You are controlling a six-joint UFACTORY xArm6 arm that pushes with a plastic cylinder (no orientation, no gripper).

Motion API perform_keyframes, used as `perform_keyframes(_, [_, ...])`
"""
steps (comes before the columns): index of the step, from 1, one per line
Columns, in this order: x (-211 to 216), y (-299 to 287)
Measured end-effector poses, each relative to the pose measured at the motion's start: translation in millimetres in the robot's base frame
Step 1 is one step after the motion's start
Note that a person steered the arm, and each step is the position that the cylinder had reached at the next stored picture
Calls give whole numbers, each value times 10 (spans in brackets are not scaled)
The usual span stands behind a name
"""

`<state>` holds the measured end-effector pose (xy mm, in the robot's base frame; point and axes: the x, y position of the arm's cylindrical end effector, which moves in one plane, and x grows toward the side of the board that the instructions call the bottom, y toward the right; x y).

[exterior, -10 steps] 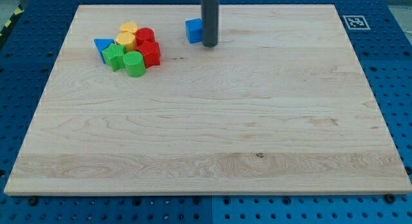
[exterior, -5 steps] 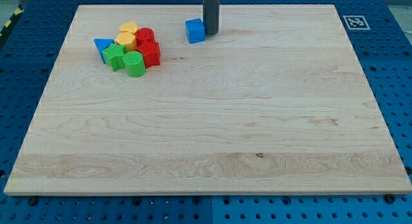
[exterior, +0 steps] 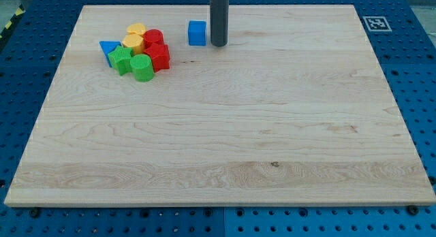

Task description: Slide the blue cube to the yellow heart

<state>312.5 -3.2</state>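
Small blue cube [exterior: 197, 33], square face showing, upright on pale wooden bench [exterior: 225, 128], my tip [exterior: 218, 44] just right of it, no pincer fitted, yellow heart [exterior: 135, 36] left of cube

Surface: pale wooden board [exterior: 225, 128] on blue pegboard [exterior: 20, 94].
Upper centre: blue cube [exterior: 197, 33], with my tip [exterior: 218, 44] just right of it.
Upper left: cluster of yellow, red, green, blue blocks [exterior: 138, 52].
Upper right corner: printed marker [exterior: 375, 23].

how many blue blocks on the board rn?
2. The blue cube sits alone near the view's top, just left of my tip. The blue triangular block is at the left edge of the cluster. Another could be hidden within that pile.
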Motion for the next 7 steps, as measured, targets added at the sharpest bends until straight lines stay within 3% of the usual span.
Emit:
perform_keyframes(3, [-419,-768])
perform_keyframes(6, [-888,-923])
perform_keyframes(7, [-936,-1252])
